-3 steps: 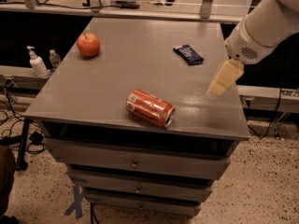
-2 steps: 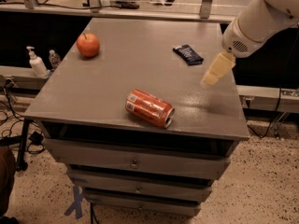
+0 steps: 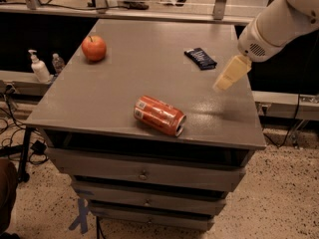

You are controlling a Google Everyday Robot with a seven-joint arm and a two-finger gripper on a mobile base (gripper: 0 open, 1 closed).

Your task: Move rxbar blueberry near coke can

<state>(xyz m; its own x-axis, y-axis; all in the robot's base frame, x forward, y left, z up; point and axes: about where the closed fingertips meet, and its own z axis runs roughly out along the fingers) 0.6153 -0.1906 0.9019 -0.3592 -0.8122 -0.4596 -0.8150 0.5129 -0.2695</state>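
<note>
The rxbar blueberry is a small flat dark navy wrapper lying at the back right of the grey cabinet top. The coke can is red-orange with white markings and lies on its side near the front edge, silver end facing front right. My gripper is cream-coloured and hangs from the white arm above the right side of the top, a little to the right of and in front of the bar. It holds nothing that I can see.
A round orange-red apple sits at the back left of the top. A soap dispenser and a small bottle stand on a shelf to the left. Drawers are below. Cables lie on the floor at left.
My gripper and arm have moved slightly back along the right side, toward the bar. The can, the bar and the apple have not moved.
</note>
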